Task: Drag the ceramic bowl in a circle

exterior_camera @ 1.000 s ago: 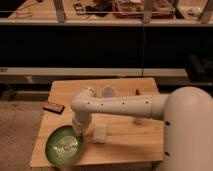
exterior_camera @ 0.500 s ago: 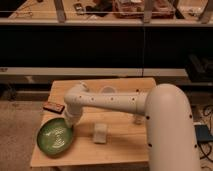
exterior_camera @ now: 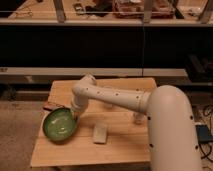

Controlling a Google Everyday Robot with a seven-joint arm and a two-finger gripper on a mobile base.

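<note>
I have a pale wooden surface (exterior_camera: 125, 147) in front of me, standing on a grey floor (exterior_camera: 17, 135). Behind it, toward 12 o'clock, runs a long dark cabinet front (exterior_camera: 100, 47) with a light rail (exterior_camera: 50, 71) along its foot and a clutter of things on top that I cannot make out.

The bowl (exterior_camera: 59, 125), green and glossy, sits at 9 o'clock on the surface, close to the left edge. It looks slightly tipped, though I cannot be sure. A small dark flat thing (exterior_camera: 50, 106) lies at the surface's edge at 10 o'clock, just beside the bowl's far rim. A whitish cup (exterior_camera: 101, 134) lies on its side near the middle, at the bowl's 3 o'clock and apart from it. Another small pale thing (exterior_camera: 137, 119) shows at 3 o'clock on the surface, partly under the arm.

The arm (exterior_camera: 115, 96) comes in from a bulky white shoulder at 4 o'clock and stretches across the surface toward 10 o'clock. It bends at a rounded joint near the far edge and drops down to the bowl. The pincer (exterior_camera: 75, 113) is at the bowl's rim at 2 o'clock, low over the wood. Its fingers are together. I cannot tell whether the rim is caught between them or only touched.
</note>
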